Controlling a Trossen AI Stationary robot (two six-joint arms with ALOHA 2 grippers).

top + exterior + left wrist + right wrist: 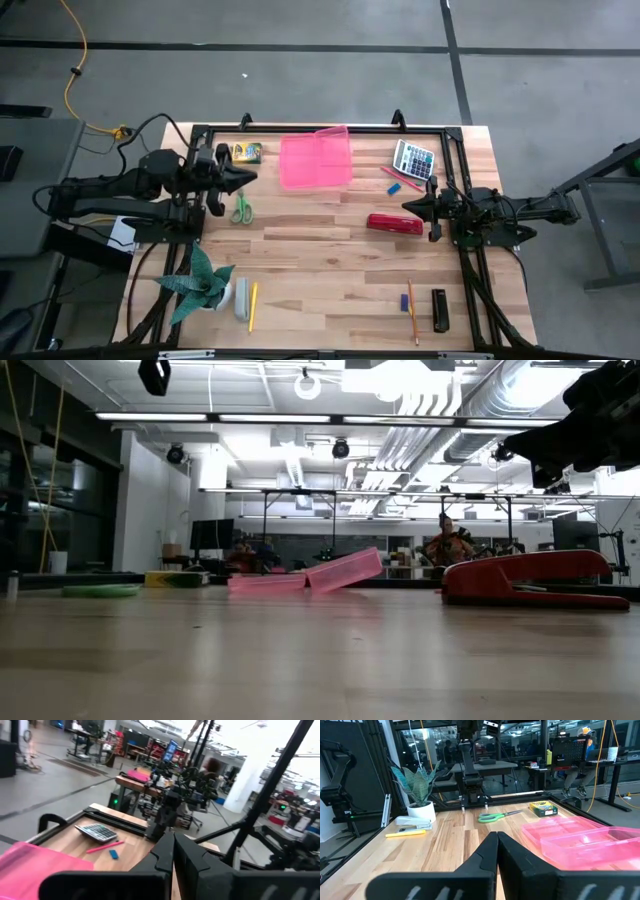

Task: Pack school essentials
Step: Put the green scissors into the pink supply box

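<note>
School essentials lie scattered on the wooden table. A yellow-green crayon box and green-handled scissors lie at the far left. A yellow pencil lies near left; an orange pencil, a blue piece and a black piece lie near right. An open pink case lies at the far middle, one half tilted up. My left gripper is shut and empty, level above the table between crayon box and scissors. My right gripper is shut and empty, level beside a red stapler.
A calculator, a pink pen and a blue eraser lie at the far right. A green spiky plant in a white pot and a white stapler stand near left. Bare wood spans the table's middle.
</note>
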